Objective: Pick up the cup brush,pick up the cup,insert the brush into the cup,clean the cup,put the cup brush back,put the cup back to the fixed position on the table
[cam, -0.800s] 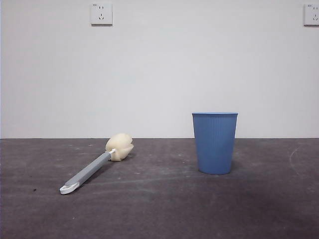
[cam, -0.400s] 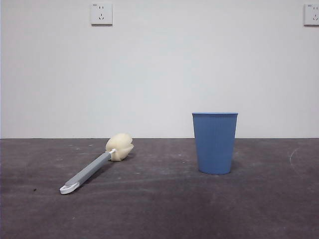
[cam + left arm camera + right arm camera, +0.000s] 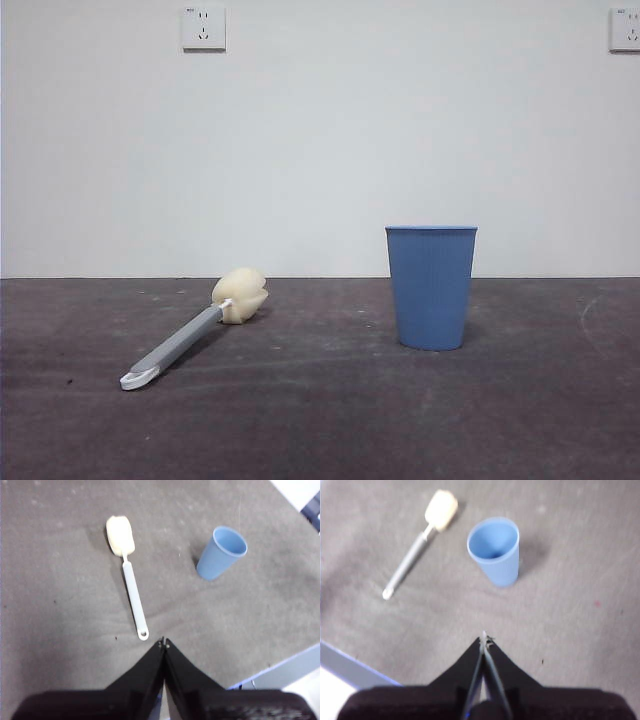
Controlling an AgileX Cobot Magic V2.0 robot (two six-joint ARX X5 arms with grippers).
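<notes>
Both arms hang high above the table (image 3: 320,420). The left gripper (image 3: 163,642) has its jaws pressed together; the right gripper (image 3: 484,639) likewise, empty.

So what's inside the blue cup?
Nothing that shows. The right wrist view looks down into the cup and only bare blue wall is seen, though the bottom is blurry. The cup brush lies on the table, apart from it.

— What stands behind the table (image 3: 320,420)?
— A plain white wall (image 3: 320,150), evenly lit, meeting the dark tabletop in a straight line.
— Anything on it?
— Two white sockets: one socket (image 3: 203,28) upper left, another socket (image 3: 625,29) at the right edge.
</notes>
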